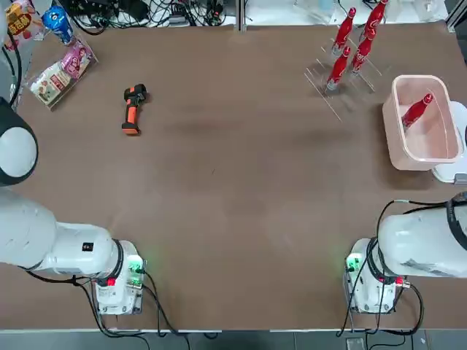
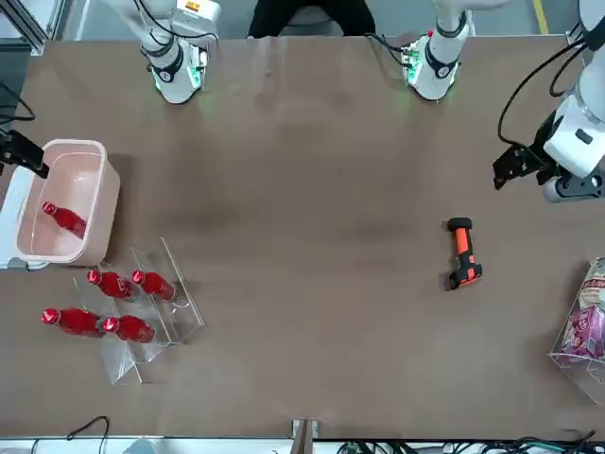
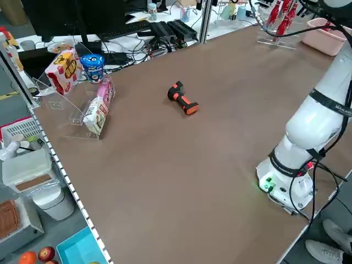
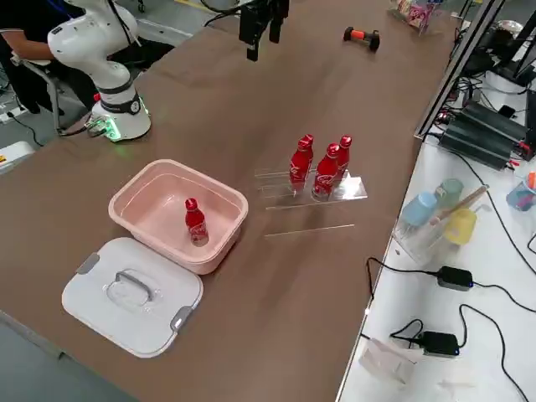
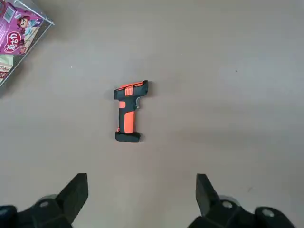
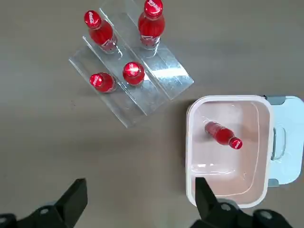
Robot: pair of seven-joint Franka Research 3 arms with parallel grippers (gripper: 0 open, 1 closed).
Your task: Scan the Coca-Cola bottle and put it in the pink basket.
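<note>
Coca-Cola bottle already lying in the pink basket, to the right of the right gripper, fingers spread and empty. Left gripper likewise spread, above the scanner. Best pulled back clear now.

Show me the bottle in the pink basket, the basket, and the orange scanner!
bottle (image 6: 219, 134): right wrist view, on its red body.
pink basket (image 6: 191, 156): right wrist view, on its rim.
scanner (image 5: 127, 121): left wrist view, on its orange handle.
</note>
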